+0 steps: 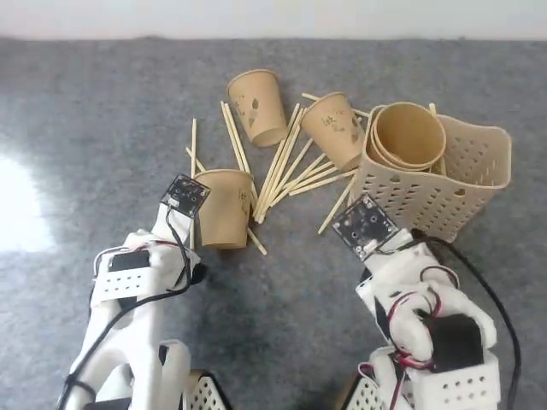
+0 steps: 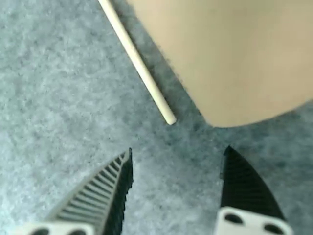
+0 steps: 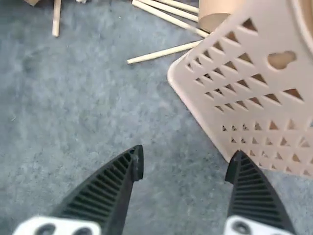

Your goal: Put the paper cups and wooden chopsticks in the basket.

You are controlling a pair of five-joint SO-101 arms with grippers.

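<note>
Three paper cups lie on their sides on the grey carpet: one at the back (image 1: pixel 256 107), one against the basket (image 1: pixel 336 128), one nearest the left arm (image 1: pixel 224 207). Wooden chopsticks (image 1: pixel 286 166) are scattered between them. The perforated beige basket (image 1: pixel 461 192) holds stacked cups (image 1: pixel 408 135). My left gripper (image 2: pixel 178 156) is open just short of the near cup (image 2: pixel 230 54), with a chopstick (image 2: pixel 139 68) beside that cup. My right gripper (image 3: pixel 188 155) is open over bare carpet, close to the basket's corner (image 3: pixel 244 83); a chopstick (image 3: pixel 164 53) lies beyond it.
The left arm (image 1: pixel 137 273) and right arm (image 1: pixel 419 299) stand at the front, side by side. Grey carpet covers the table, with a pale strip along the far edge. Open carpet lies at the far left and between the arms.
</note>
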